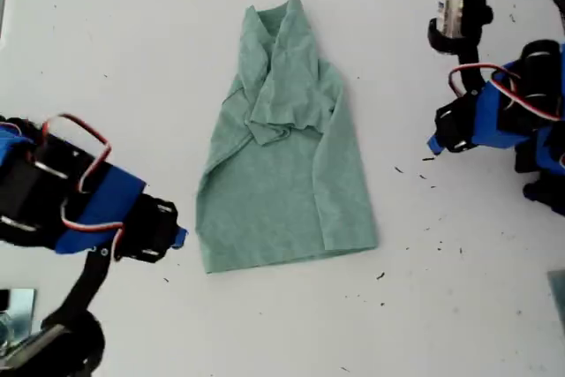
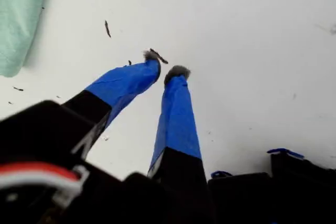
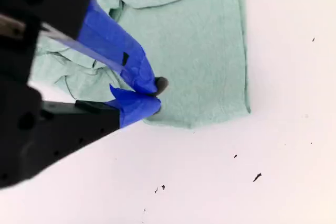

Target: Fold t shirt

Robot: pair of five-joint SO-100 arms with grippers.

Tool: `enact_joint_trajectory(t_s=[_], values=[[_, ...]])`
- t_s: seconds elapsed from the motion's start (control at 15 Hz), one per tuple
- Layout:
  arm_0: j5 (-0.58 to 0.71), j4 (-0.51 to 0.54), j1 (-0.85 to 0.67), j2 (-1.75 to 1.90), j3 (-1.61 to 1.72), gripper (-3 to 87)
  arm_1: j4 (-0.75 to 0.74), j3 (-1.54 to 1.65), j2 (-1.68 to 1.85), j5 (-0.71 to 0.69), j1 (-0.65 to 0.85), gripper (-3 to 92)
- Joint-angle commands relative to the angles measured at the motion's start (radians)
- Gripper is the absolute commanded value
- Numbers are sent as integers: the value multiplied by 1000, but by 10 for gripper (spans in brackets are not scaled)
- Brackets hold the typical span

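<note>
White table (image 1: pixel 132 41), both pincers raised

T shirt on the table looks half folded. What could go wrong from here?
1. The t shirt has a bunched lump near its middle, so a fold over it may come out crooked.
2. My second gripper is at the hem edge with jaws together, and it might catch only one layer.
3. My first gripper is over bare table, so a one-sided pull could drag the cloth askew.

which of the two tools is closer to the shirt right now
My second tool, whose tips sit right at the t shirt's hem edge. My first tool hangs over bare white table, with only a shirt corner off to one side.
</note>
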Motion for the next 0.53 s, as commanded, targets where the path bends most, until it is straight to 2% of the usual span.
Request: enact_joint_trajectory(t_s=[0.0,0.2,0.33,0.47], values=[[9,6,-6,29,-64,325,-11,-6,34,-8,5,49],[18,6,-48,44,8,341,-11,-5,44,5,-6,49],[-21,-17,-60,6,87,357,-20,6,66,12,-14,49],[-37,-150,-78,0,264,366,-32,25,91,23,-31,49]])
